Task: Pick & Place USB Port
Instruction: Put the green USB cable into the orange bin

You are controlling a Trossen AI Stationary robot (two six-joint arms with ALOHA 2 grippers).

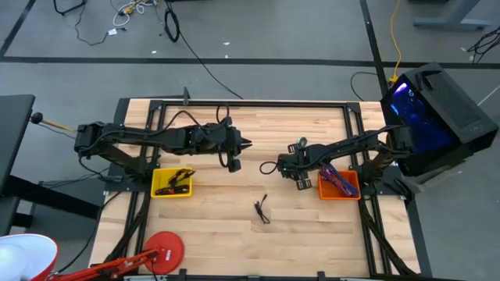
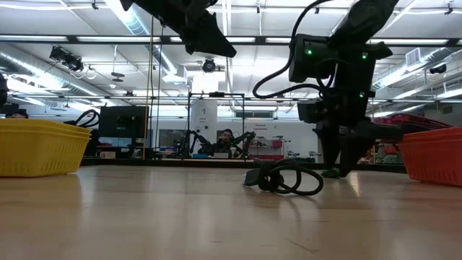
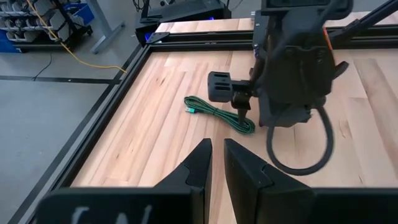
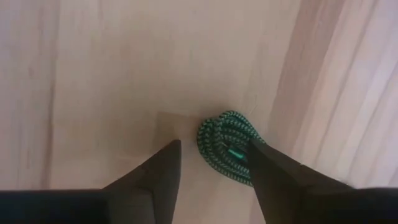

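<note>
While the left pincer (image 3: 214,163) hangs nearly shut and empty, the right pincer (image 4: 214,160) hangs half open astride the green cable (image 4: 227,146)

I log: table (image 1: 234,226) – pale wood, striped planks | bin left of table centre (image 1: 171,183) – yellow | bin right of centre (image 1: 339,184) – orange | cable by orange bin (image 3: 217,113) – green braid, dark flecks | cable below centre (image 1: 262,210) – black | arms – black | disc on table's lower-left part (image 1: 166,250) – red
</note>
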